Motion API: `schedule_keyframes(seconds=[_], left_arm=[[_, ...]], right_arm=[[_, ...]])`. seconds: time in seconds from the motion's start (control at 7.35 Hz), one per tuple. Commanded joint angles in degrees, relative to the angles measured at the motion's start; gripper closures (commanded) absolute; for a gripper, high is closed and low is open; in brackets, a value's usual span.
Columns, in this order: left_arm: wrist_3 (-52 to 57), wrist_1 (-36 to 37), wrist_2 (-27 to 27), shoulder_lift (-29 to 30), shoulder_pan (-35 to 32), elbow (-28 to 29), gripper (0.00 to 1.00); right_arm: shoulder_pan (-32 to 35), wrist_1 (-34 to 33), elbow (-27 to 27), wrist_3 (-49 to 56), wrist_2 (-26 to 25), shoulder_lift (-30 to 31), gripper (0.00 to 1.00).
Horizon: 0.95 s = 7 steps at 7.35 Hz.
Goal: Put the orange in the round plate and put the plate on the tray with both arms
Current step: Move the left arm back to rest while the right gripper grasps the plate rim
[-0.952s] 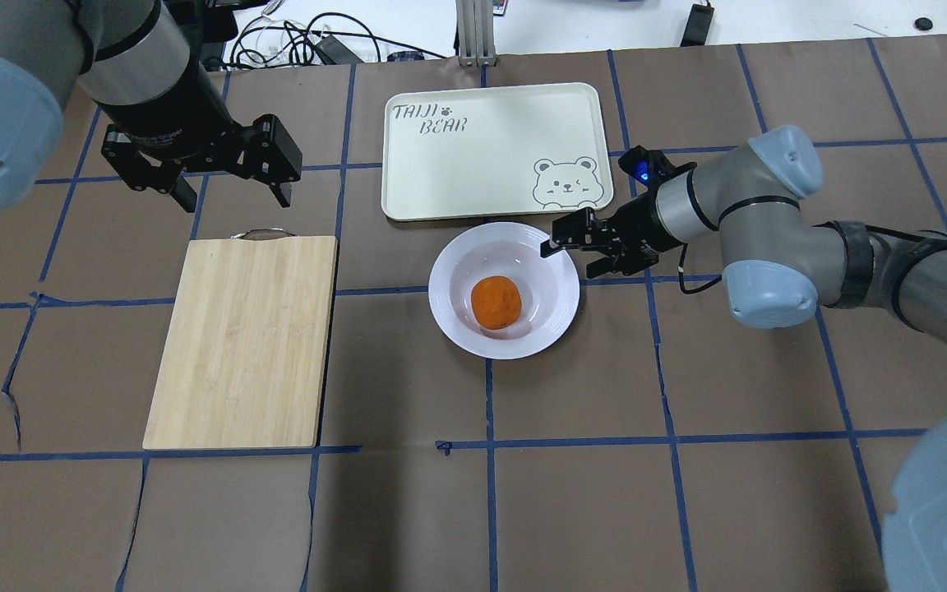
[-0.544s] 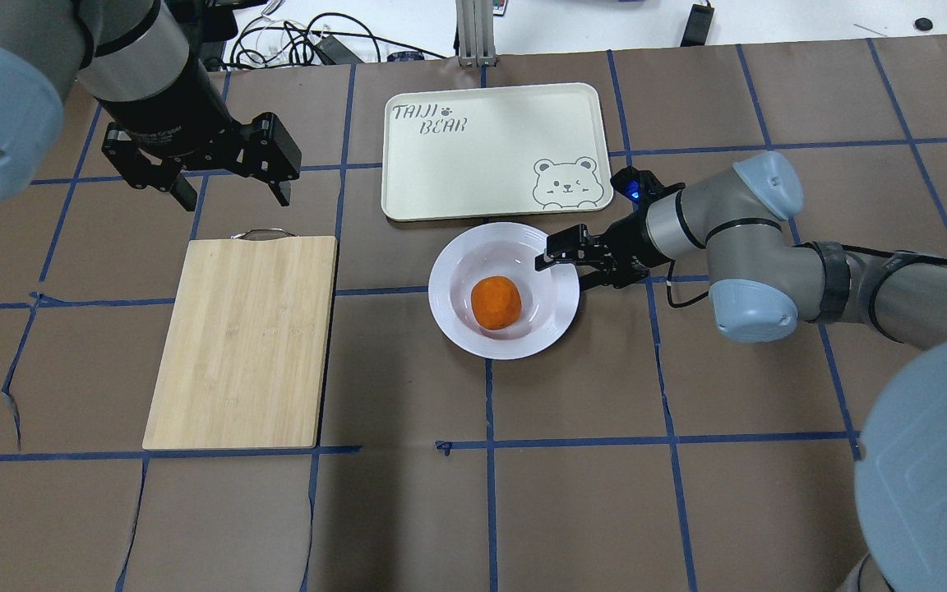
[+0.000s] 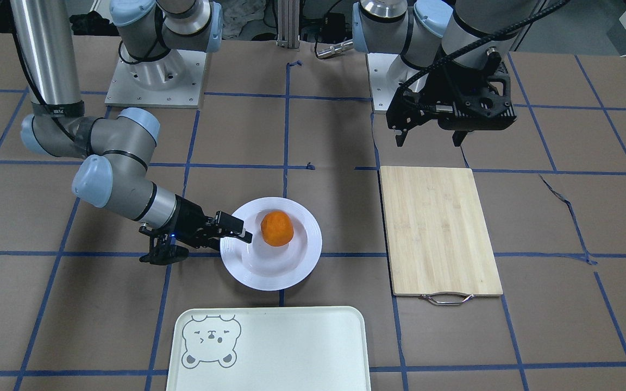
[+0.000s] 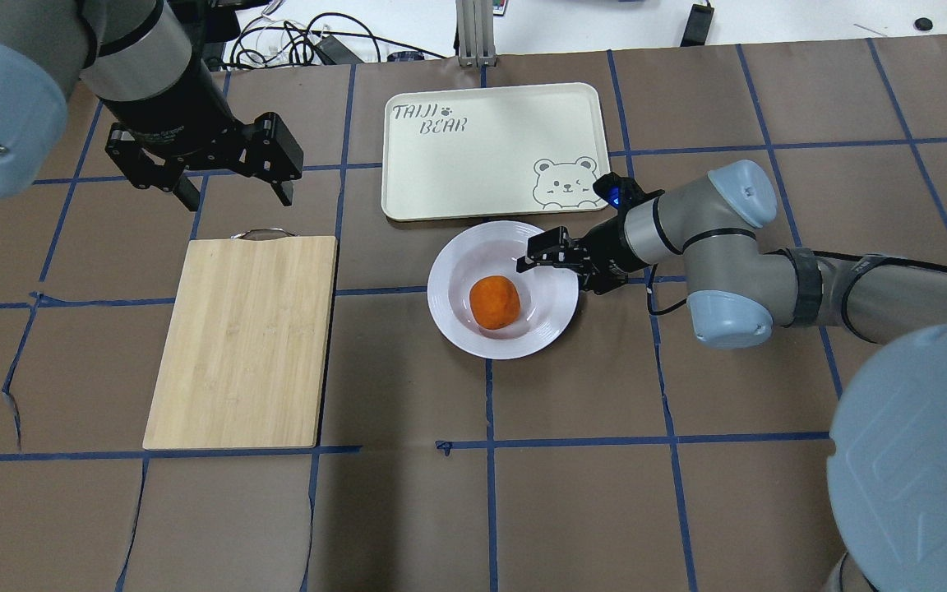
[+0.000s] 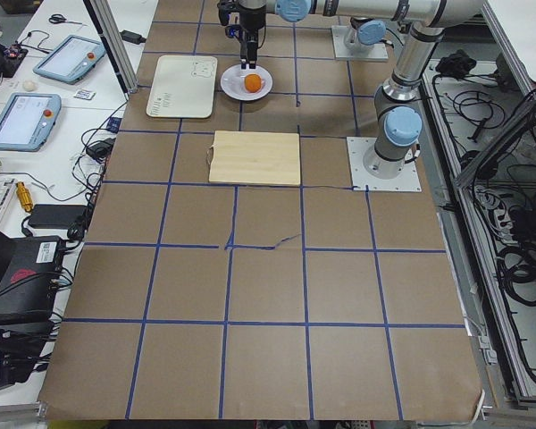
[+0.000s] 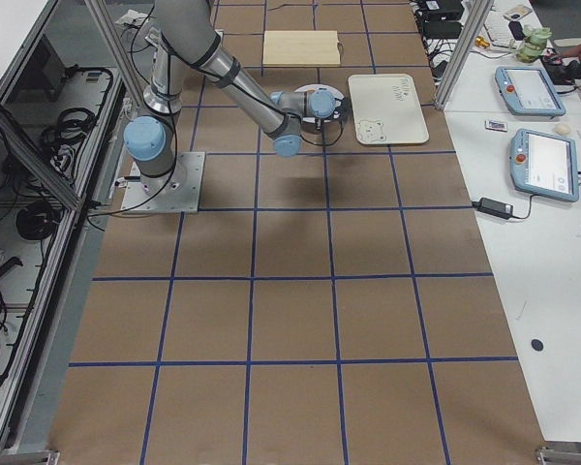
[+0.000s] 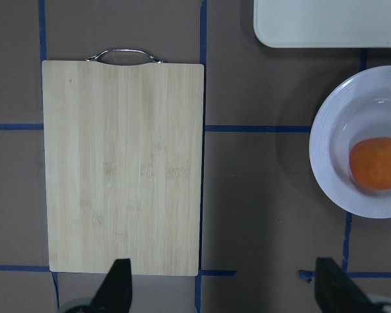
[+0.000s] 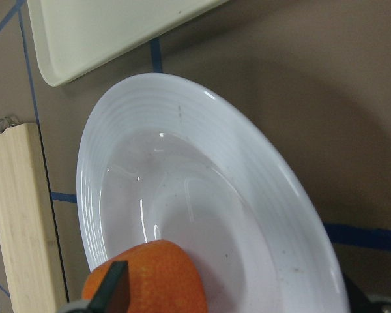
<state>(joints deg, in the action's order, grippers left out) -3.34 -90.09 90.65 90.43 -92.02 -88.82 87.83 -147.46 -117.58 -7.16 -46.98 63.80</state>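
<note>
The orange (image 4: 495, 302) lies in the sunken centre of the white round plate (image 4: 457, 325), which rests on the table just in front of the cream tray (image 4: 490, 156). My right gripper (image 4: 556, 271) is open at the plate's right rim. One finger reaches over the rim toward the orange (image 8: 150, 277) and the other stays outside the plate (image 8: 182, 130). My left gripper (image 4: 231, 193) hangs open and empty above the table, behind the cutting board's handle. In the front-facing view the right gripper (image 3: 231, 239) meets the plate (image 3: 269, 277) from the view's left.
A bamboo cutting board (image 4: 243, 341) with a metal handle lies left of the plate. The tray (image 3: 291, 353) holds nothing and shows a bear drawing in one corner. Cables and a metal post sit beyond the table's far edge.
My right gripper has slid left toward the plate until its jaws straddle the right rim. The left arm, plate and orange have stayed put.
</note>
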Motion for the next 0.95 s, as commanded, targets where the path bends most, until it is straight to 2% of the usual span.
schedule_keyframes(seconds=[0.0,0.14,0.27,0.41,0.54,0.68,0.82], left_arm=[[0.0,0.0,0.1,-0.1,0.0,-0.1,0.00],[0.0,0.0,0.1,-0.2,-0.1,-0.1,0.00],[0.0,0.0,0.1,-0.2,-0.1,-0.1,0.00],[0.0,0.0,0.1,-0.3,0.0,-0.2,0.00],[0.0,0.0,0.1,-0.3,0.0,-0.2,0.00],[0.0,0.0,0.1,-0.3,-0.1,-0.1,0.00],[0.0,0.0,0.0,-0.5,-0.1,-0.3,0.00]], right_arm=[[0.6,-0.8,-0.3,-1.3,-1.1,-0.3,0.00],[0.6,-0.6,-0.2,-1.5,-1.2,-0.3,0.01],[0.6,-0.9,-0.1,-2.5,-1.3,-0.2,0.18],[0.6,-0.8,0.0,-2.4,-3.1,-0.1,0.43],[0.6,-0.6,-0.1,-2.7,-4.5,0.3,0.64],[0.5,-0.4,0.1,-2.9,-6.3,0.4,0.73],[0.5,-0.3,0.1,-3.3,-6.3,0.5,0.76]])
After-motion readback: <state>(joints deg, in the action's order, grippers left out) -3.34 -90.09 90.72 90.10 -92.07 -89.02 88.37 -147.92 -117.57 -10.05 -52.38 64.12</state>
